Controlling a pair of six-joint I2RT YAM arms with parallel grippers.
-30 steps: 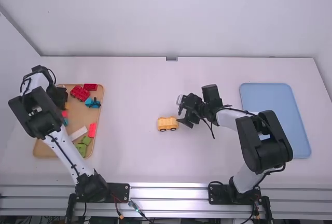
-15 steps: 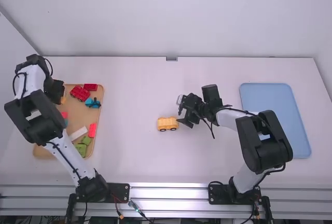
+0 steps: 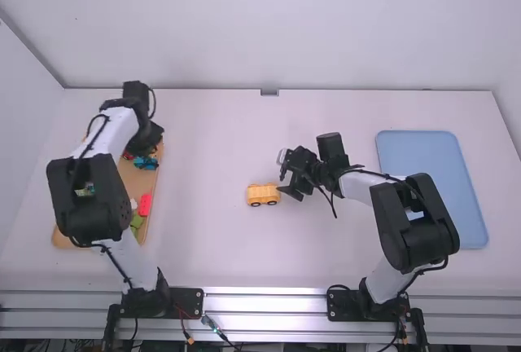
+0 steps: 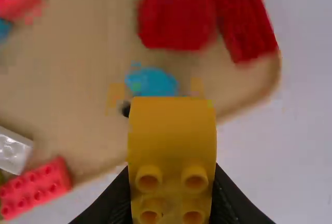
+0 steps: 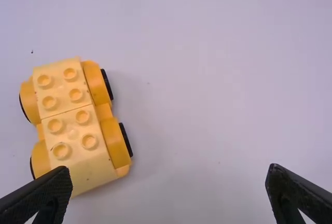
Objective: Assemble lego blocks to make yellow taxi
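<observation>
Over the far right corner of the wooden tray, my left gripper [image 3: 151, 142] hangs in the high view. In the left wrist view a yellow block [image 4: 172, 136] with studs is clamped between the fingers of my left gripper [image 4: 172, 203]. The yellow wheeled car base [image 3: 263, 195] rests on the middle of the table, with my right gripper [image 3: 286, 178] close beside its right side. The right wrist view has the car base [image 5: 78, 125] topped by studded yellow blocks, and my right gripper [image 5: 168, 193] with its fingers wide apart.
The wooden tray [image 3: 67, 236] at the left holds red blocks [image 4: 179, 11], a blue piece [image 4: 155, 82], a red brick [image 4: 39, 187] and a white brick [image 4: 11, 151]. A blue tray [image 3: 431, 181] lies at the right, beyond the right arm.
My left gripper has swung right from the tray's far left part to its far right corner. The right arm and the car base have stayed still.
</observation>
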